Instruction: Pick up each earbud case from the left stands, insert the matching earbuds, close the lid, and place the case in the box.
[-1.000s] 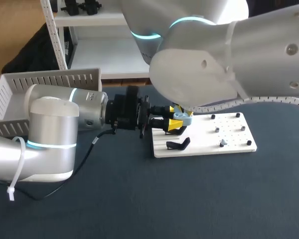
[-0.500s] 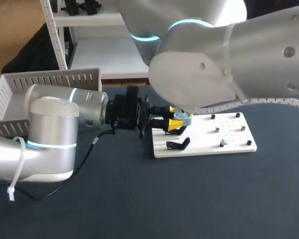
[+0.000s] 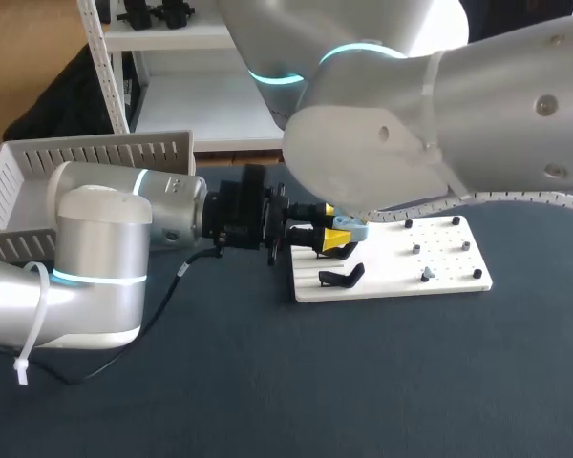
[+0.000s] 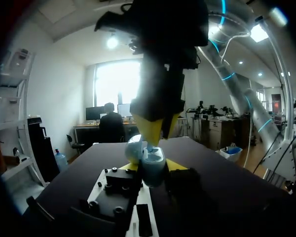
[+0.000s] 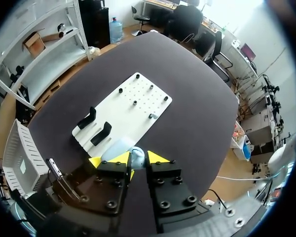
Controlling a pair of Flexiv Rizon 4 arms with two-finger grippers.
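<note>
The left pincer (image 3: 336, 233) is pinching a pale blue rounded earbud case (image 3: 355, 229) at mid-frame over the white pegged board (image 3: 439, 275). The right pincer (image 4: 155, 134) is hovering at the case's top, and I cannot tell whether it is gripping anything.

Frame left: box (image 3: 38, 181) on table (image 3: 363, 382). Centre-right: board (image 3: 439, 277), stand (image 3: 342, 278) at its left end. Above that end: earbud case (image 3: 353, 230), clamped in left gripper (image 3: 336, 237).

A pale blue glossy earbud case (image 3: 353, 229) shows between the bright yellow tips of the left hand (image 3: 336, 235). Beside that case, the flat white pegboard (image 3: 449, 267) is dotted with black pegs and carries a black stand (image 3: 342, 277). The desk (image 3: 363, 382) is dark charcoal, the slatted plastic box (image 3: 38, 167) white.
</note>
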